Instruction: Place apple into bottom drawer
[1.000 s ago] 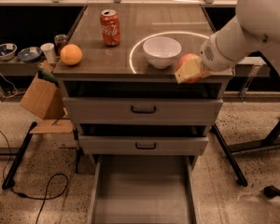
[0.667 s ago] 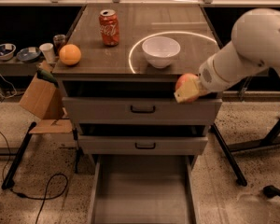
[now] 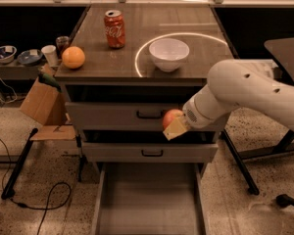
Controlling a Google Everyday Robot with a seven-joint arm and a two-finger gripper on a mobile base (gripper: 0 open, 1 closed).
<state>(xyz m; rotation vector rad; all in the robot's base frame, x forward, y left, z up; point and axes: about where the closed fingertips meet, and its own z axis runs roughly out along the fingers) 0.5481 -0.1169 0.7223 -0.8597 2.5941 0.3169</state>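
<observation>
Red apple (image 3: 171, 115), gripped tight between my jaws, hangs in front of the closed upper drawers (image 3: 103, 115), just right of their handles (image 3: 149, 114). Below it the grey bottom drawer (image 3: 149, 199) stands pulled out; a can (image 3: 114, 29), bowl (image 3: 169, 54) and orange (image 3: 73, 57) sit on the desk (image 3: 147, 18).

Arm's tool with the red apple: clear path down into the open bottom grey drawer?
Probably yes. The tool, gripping the small red apple, sits before the upper drawers; the open grey bottom drawer lies below, nothing between.
</observation>
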